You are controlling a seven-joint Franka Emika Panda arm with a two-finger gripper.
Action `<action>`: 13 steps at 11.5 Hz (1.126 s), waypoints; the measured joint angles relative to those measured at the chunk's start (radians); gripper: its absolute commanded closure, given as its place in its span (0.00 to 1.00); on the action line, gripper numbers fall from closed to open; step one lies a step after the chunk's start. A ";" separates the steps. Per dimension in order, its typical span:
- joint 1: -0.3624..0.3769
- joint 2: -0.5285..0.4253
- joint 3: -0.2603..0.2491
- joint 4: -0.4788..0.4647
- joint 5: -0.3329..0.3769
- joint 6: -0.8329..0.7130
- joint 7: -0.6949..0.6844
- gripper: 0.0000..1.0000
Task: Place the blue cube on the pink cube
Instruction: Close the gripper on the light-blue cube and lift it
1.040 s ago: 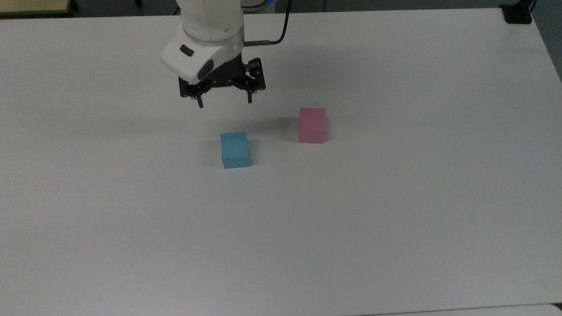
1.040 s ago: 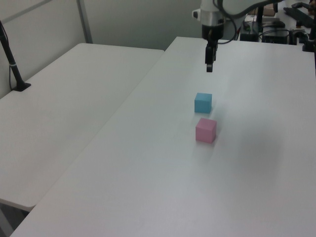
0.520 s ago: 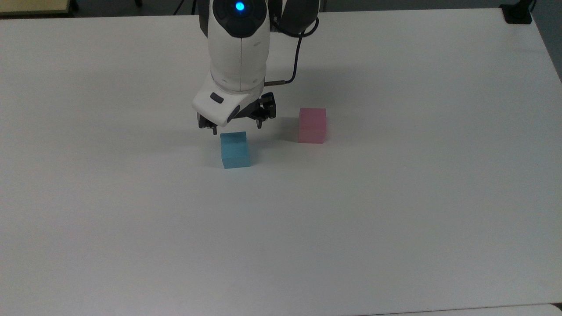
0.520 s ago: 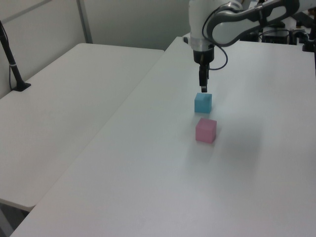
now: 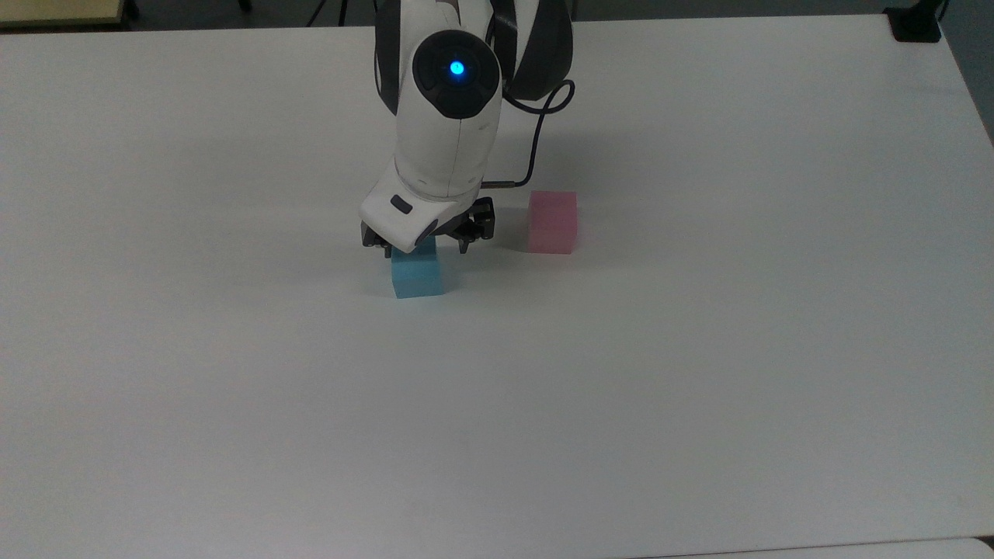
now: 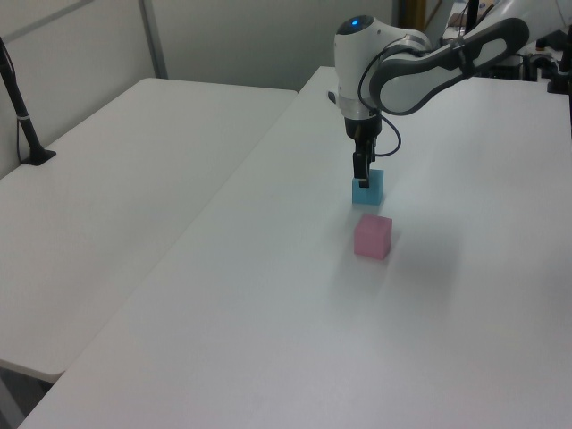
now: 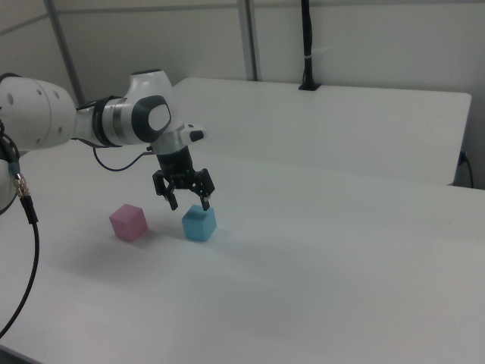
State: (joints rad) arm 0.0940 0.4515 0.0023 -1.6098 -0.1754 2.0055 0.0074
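The blue cube (image 5: 417, 277) rests on the white table (image 5: 699, 388), and its top is partly covered by the arm's hand. My gripper (image 5: 425, 248) hangs open right over it, one finger off each side of the cube's top. In the right view the gripper (image 7: 189, 203) has its fingertips about level with the top face of the blue cube (image 7: 199, 223). The pink cube (image 5: 552, 222) stands alone a short way toward the top view's right. In the left view the gripper (image 6: 361, 174) sits above the blue cube (image 6: 371, 189), with the pink cube (image 6: 373, 237) nearer the camera.
A black cable (image 5: 536, 147) loops from the wrist toward the pink cube's side. A black mount (image 5: 916, 23) sits at the table's far right corner. On the neighbouring table stands a black post (image 6: 22, 107).
The arm has come forward and down from the back of the table until the open gripper is over the blue cube. Neither cube has moved.
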 measured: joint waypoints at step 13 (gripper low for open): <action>-0.002 0.047 -0.002 -0.005 -0.074 0.060 0.151 0.40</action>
State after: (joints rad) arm 0.0921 0.4987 0.0000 -1.6150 -0.2496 2.0654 0.1583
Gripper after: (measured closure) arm 0.388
